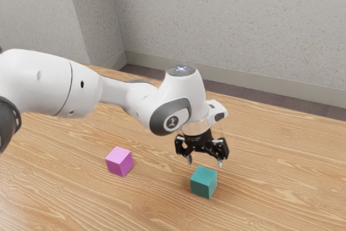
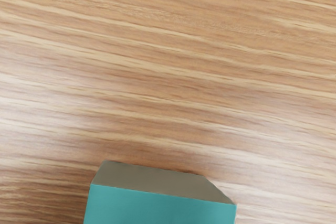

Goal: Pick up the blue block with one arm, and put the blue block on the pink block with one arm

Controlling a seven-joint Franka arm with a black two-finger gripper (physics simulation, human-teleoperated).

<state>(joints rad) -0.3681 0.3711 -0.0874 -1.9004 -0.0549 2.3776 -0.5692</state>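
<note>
End effector [image 1: 204, 160] fingers apart, hovering just above blue block [image 1: 204, 182], seemingly not touching; pink block [image 1: 119, 161] at its 9 o'clock on desk [image 1: 281, 187].

Bright, even simulator lighting throughout. In the exterior view, soft light falls from above: the white arm [image 1: 48, 82] is pale on top and grey beneath, with a small glossy highlight on its round cap [image 1: 181, 70]. The wooden table [image 1: 281, 150] carries only faint, soft-edged shadows beside the pink block [image 1: 119, 160] and the teal block [image 1: 203, 182]; each block's top face is lighter than its sides. The speckled wall [image 1: 243, 20] is flatly lit. In the wrist view, a pale sheen crosses the wood, and a dim shadow surrounds the teal block.
</note>
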